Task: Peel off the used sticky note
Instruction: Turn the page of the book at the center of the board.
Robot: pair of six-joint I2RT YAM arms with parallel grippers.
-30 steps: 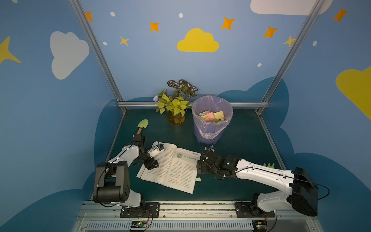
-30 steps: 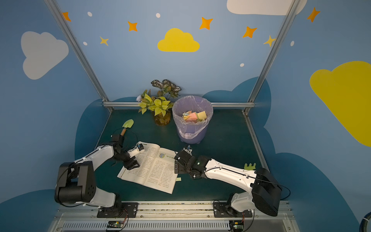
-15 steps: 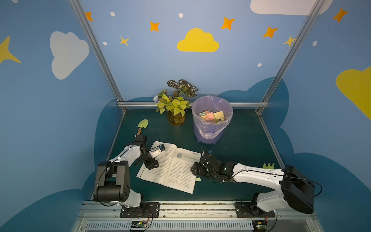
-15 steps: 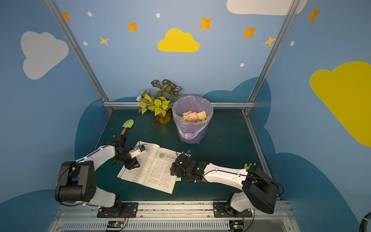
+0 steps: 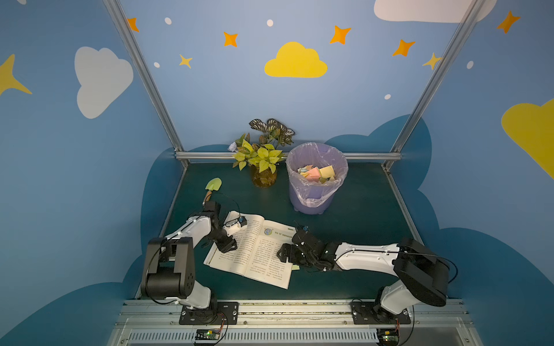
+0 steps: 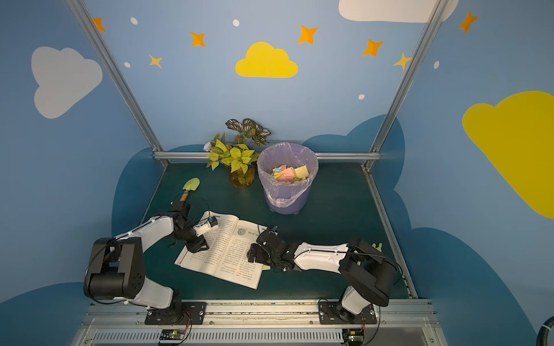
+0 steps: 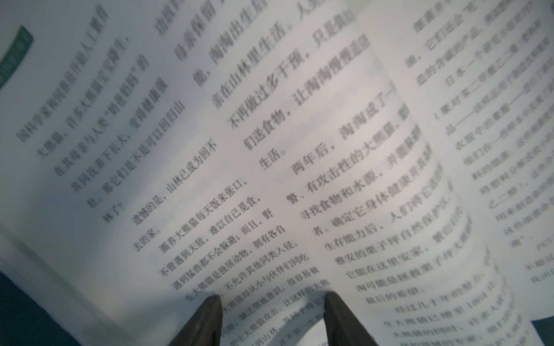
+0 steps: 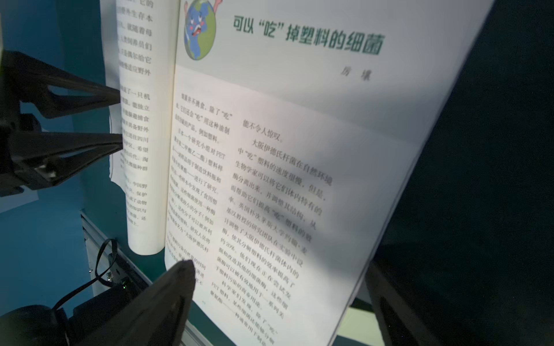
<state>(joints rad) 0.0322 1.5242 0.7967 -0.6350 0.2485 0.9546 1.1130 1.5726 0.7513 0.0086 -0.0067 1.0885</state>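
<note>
Right wrist view: we find the right gripper (image 8: 278,265) spread wide over the outer edge of the open book (image 8: 269,149), gripping nothing, with the sticky note (image 8: 358,319) poking out pale green from under that page edge. In a top view the left gripper (image 5: 229,248) stands part-open, tips on the left page. We judge the peel not yet begun: pinch, pull and discard remain.

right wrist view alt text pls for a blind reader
An open Chinese book with a green title and cartoon globe lies on a dark table. The left hand, fingers apart, touches one page; a pale sticky note peeks past the other, between the spread fingers of the right hand.
</note>
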